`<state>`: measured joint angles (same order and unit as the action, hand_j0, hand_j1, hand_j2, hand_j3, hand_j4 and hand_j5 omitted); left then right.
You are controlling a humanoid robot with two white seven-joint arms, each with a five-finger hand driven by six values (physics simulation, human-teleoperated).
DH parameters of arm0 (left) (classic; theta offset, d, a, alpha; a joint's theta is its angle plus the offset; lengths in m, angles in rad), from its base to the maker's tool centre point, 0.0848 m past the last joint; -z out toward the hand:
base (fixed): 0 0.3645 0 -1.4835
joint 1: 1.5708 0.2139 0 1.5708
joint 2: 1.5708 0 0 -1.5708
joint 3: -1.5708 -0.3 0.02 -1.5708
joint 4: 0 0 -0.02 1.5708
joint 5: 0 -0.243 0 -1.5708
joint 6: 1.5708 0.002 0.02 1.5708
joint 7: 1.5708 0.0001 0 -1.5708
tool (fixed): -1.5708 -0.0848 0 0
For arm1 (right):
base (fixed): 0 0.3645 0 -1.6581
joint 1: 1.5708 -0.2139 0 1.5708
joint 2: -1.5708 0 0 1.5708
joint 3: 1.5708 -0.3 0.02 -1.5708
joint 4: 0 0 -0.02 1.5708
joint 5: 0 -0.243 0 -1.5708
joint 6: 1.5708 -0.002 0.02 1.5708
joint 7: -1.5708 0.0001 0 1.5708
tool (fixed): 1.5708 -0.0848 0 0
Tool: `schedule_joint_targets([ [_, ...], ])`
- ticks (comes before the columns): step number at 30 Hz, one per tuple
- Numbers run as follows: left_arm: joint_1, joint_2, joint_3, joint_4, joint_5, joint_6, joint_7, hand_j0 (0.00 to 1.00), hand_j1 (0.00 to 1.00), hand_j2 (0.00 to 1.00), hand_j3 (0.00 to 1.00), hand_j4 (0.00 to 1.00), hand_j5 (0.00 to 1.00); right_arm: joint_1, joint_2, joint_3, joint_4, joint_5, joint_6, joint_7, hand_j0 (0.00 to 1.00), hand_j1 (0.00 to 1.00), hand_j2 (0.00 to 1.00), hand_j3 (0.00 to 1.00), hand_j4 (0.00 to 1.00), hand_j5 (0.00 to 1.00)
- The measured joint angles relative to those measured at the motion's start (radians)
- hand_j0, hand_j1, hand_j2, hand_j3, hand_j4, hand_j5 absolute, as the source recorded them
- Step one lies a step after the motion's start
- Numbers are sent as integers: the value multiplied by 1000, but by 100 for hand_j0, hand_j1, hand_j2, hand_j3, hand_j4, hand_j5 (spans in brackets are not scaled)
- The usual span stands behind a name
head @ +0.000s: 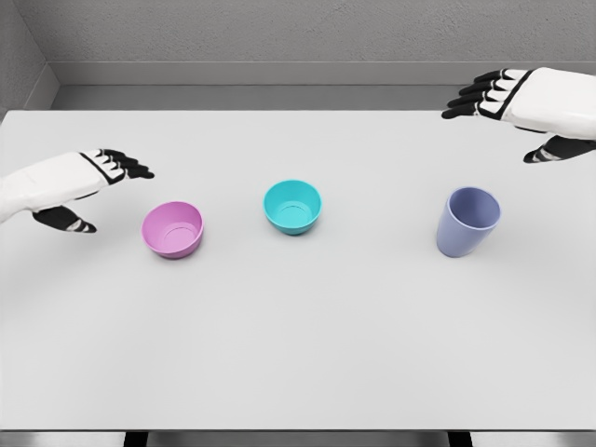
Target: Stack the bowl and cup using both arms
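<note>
Nearest on the white table (298, 354) stand 3 upright vessels in a row, well apart: pink bowl (172, 229), teal bowl (292, 206), lavender cup (467, 221). Left hand (88, 182) and right hand (521, 102) hover, fingers extended, holding nothing.

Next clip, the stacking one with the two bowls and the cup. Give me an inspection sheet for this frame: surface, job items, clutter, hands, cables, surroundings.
Surface: white table, flat, bare apart from three vessels.
Job's things: pink bowl, teal bowl, lavender cup; all upright, apart from each other, nothing stacked yet.
Clutter: nothing seen.
Hands: left hand beside the pink bowl, open, not touching it; right hand behind and right of the cup, open, holding nothing.
Cables: nothing seen.
Surroundings: grey wall behind the table.
</note>
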<state>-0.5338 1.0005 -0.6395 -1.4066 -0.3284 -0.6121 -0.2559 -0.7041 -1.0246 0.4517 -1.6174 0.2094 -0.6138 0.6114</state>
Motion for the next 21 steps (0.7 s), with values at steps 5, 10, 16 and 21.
schedule_joint_targets([
  [5, -26, -9, -3, -1, 0, 0, -46, 100, 100, 100, 100, 100, 100, -8, 2, 0, -17, 0, 0, 0, 100, 100, 100, 100, 100, 100],
  [10, -233, -12, -170, -22, 3, 0, -135, 100, 100, 100, 100, 100, 100, -25, -3, -19, -15, -3, 0, 0, 100, 100, 100, 100, 100, 100],
  [16, -250, -39, -232, -34, 1, -1, -218, 100, 100, 100, 100, 100, 100, -32, -7, -22, -19, 20, 0, 0, 100, 100, 100, 100, 100, 100],
  [21, -287, -77, -261, -30, -5, -1, -247, 100, 100, 100, 100, 100, 100, -31, -7, -25, -18, 49, 0, 0, 100, 100, 100, 100, 100, 100],
])
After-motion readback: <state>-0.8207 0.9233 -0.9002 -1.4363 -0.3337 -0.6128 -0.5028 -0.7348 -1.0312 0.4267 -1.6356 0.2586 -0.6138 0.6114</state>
